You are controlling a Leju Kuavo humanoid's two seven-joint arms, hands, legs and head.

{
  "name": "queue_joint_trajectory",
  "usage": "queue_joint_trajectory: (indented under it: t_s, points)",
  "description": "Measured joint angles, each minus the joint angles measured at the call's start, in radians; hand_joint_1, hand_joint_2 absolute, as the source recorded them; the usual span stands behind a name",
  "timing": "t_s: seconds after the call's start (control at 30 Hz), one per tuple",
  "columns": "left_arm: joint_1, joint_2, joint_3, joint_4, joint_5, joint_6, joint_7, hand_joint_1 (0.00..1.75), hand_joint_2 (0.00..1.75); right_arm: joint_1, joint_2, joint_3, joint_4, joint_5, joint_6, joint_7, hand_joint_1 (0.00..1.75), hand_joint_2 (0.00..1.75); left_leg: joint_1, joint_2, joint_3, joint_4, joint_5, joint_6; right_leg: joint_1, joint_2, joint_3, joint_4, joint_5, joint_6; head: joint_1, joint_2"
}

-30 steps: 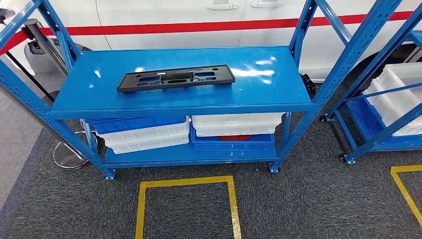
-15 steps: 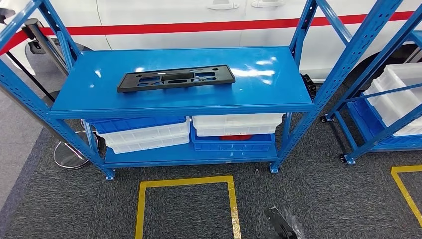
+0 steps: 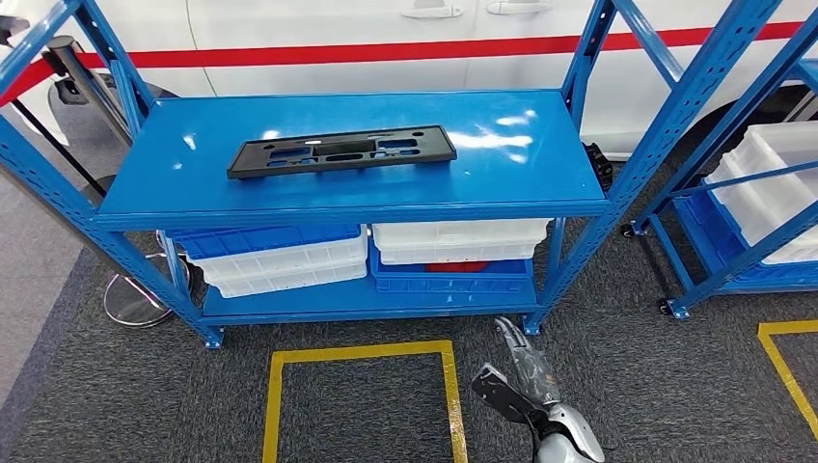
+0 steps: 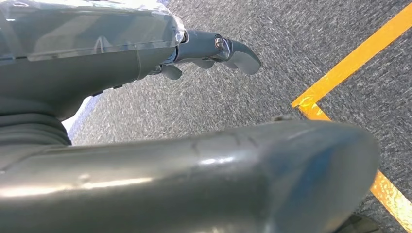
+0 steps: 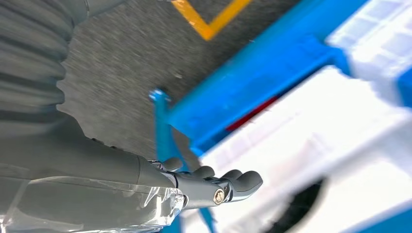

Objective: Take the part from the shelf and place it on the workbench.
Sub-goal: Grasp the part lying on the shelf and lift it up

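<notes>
On the top shelf [image 3: 521, 164] the part [image 3: 340, 151] lies flat, untouched; my right hand [image 3: 521, 386] is raised in front of the shelf, fingers apart, holding nothing; left hand [image 4: 145, 53] empty, fingers loosely extended; pickup and move to the workbench all left.

Head view: high, facing forward and down at the blue shelf [image 3: 347, 159]. Right wrist view: close behind the right hand [image 5: 214, 187], sharing that shelf's lower frame. Left wrist view: close behind the left hand [image 4: 214, 51], facing carpet.
</notes>
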Motion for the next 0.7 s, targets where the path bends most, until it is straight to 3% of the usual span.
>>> queue_joint_trajectory:
  t_s: [0.13,0.23,0.37,0.5,0.63,0.7]
  points:
    - [-0.005,0.0,-0.015,0.004,0.002,0.0,0.004,0.0,0.0,0.037,0.003,-0.025,-0.128,0.073,0.027,-0.016,0.0,0.0,0.0,0.0,0.0,0.0,0.0,0.0,0.0,0.0,0.0,0.0,0.0,0.0,0.0,0.0]
    - [-0.008,0.0,-0.025,0.006,0.003,0.0,0.005,0.0,0.0,0.049,0.003,-0.041,-0.222,0.118,0.054,-0.023,0.0,0.0,0.0,0.0,0.0,0.0,0.0,0.0,0.0,0.0,0.0,0.0,0.0,0.0,0.0,0.0]
    - [-0.012,-0.001,-0.038,0.006,0.003,-0.001,0.005,0.0,0.0,0.003,0.003,-0.049,-0.299,0.21,0.097,-0.015,0.0,1.75,0.0,0.0,0.0,0.0,0.0,0.0,0.0,0.001,0.0,0.0,0.0,0.001,0.0,0.0]
    - [-0.014,-0.002,-0.041,0.007,0.008,-0.002,0.003,0.0,0.0,-0.089,0.002,-0.044,-0.292,0.293,0.131,0.003,0.0,1.75,0.0,0.0,0.0,0.0,0.001,0.0,0.0,0.0,0.0,0.0,0.001,0.001,0.0,0.0]
    - [-0.012,-0.003,-0.042,0.007,0.019,-0.002,0.0,0.0,1.75,-0.189,0.003,-0.023,-0.229,0.328,0.149,0.009,0.0,1.75,0.0,0.0,0.0,0.0,0.001,0.001,0.0,0.0,0.0,0.001,0.001,0.001,0.0,0.0]
    - [-0.01,-0.003,-0.041,0.007,0.028,-0.001,-0.006,0.0,1.75,-0.237,0.006,-0.007,-0.184,0.335,0.155,0.01,0.0,1.75,0.0,0.0,-0.001,0.0,0.001,0.001,0.0,0.0,0.0,0.001,0.001,0.001,0.0,0.0]
